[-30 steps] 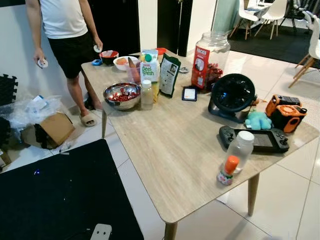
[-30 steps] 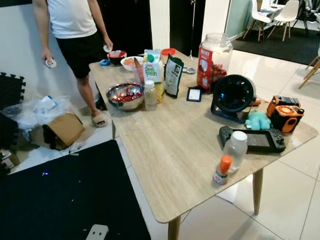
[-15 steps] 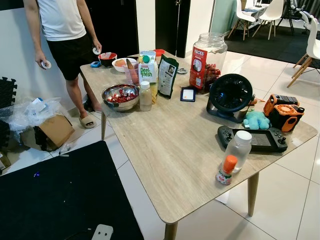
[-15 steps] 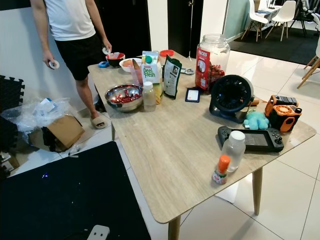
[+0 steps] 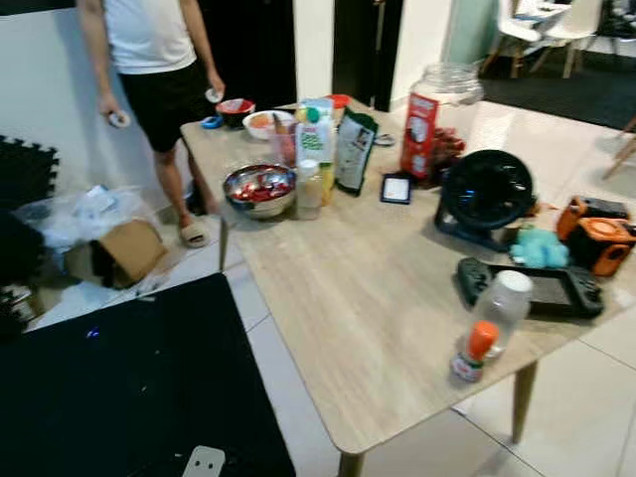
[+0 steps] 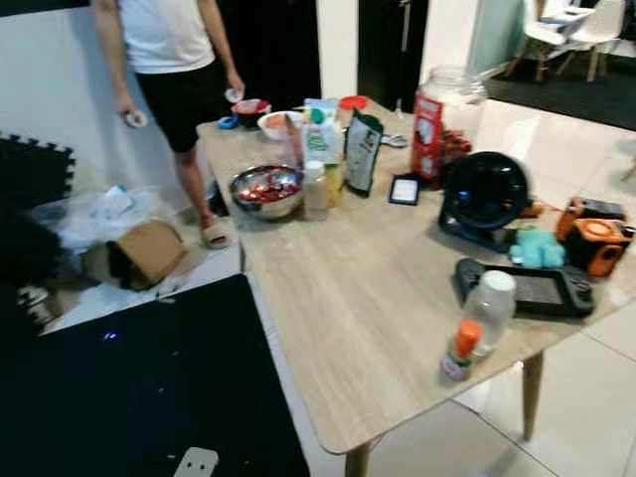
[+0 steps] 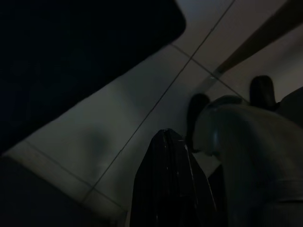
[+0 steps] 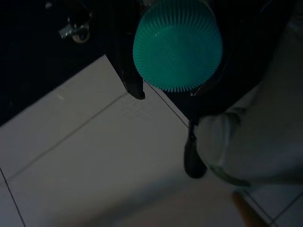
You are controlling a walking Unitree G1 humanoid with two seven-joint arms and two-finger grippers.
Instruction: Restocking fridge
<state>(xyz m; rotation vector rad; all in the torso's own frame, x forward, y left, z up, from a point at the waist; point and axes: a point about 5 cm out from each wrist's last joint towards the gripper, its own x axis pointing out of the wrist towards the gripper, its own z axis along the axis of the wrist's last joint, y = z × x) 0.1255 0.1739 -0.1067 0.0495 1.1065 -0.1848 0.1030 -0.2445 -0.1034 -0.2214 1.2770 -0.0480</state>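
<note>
Right gripper [image 8: 165,71] clamps a ribbed green cap [image 8: 177,45] above glossy tiles; left gripper's [image 7: 173,184] fingers, whether parted, unclear; wood-grain table [image 5: 388,298] ahead.

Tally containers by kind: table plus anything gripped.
Bowls: 3 (steel bowl, white bowl, red bowl)
Bottles: 3 (pale bottle, clear bottle, orange-capped bottle)
Cartons: 1 (carton)
Jars: 1 (glass jar)
Held: 1 (green-capped container in right gripper)
Total: 9
</note>
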